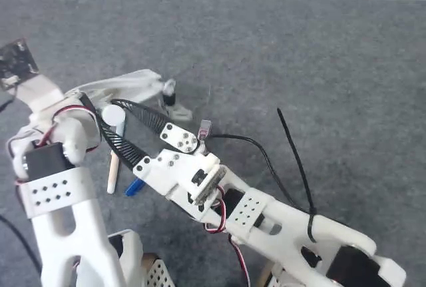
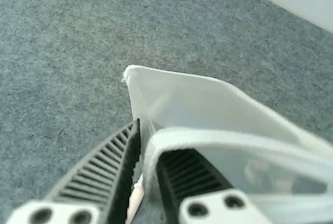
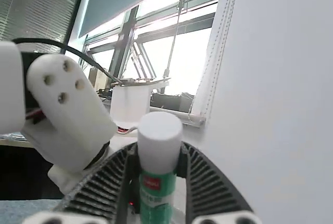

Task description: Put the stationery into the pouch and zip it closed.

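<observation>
Grey carpet-like table surface point(image 1: 319, 60) lies open across the upper and right parts of the high view, while both arms crowd the lower half. The left gripper point(image 2: 144, 135) pinches the white rim of the clear pouch point(image 2: 208, 99), left of centre. The right gripper point(image 3: 158, 151) clamps a white-capped glue stick point(image 3: 158, 135) near the pouch. The pouch contents are indistinct. A white pen point(image 1: 112, 167) and a blue item point(image 1: 135, 186) lie lower left, the blue item partly hidden under an arm.
</observation>
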You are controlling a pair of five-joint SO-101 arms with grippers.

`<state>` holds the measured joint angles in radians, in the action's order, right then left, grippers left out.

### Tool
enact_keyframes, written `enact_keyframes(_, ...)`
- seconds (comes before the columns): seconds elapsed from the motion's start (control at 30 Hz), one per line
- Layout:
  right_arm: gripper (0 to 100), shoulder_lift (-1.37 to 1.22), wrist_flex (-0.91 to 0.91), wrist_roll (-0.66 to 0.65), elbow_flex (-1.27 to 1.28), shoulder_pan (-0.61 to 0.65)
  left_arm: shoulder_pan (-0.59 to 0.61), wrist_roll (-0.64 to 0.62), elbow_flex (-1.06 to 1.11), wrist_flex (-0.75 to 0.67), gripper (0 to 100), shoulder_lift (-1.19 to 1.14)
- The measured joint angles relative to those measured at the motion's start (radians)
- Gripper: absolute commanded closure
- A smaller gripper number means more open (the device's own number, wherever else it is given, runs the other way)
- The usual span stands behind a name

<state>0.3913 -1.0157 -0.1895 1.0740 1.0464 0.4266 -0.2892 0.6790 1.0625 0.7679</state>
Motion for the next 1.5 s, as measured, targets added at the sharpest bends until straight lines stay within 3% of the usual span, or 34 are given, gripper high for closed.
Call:
enact_keyframes(0.67, 99.2, -0.295, -0.031, 0.005, -0.127, -0.078, 0.0, 0.0, 0.023, 0.0, 99, -0.003)
enact_keyframes(0.83, 99.2, -0.31, -0.117, -0.008, -0.126, -0.078, 0.0, 0.0, 0.023, 0.0, 99, -0.003)
enact_keyframes(1.3, 99.2, -0.324, -0.135, -0.054, -0.126, -0.121, 0.0, 0.0, 0.023, 0.0, 99, -0.003)
enact_keyframes(1.5, 99.2, -0.443, -0.135, -0.057, -0.169, -0.124, 0.0, 0.0, 0.023, 0.0, 99, -0.002)
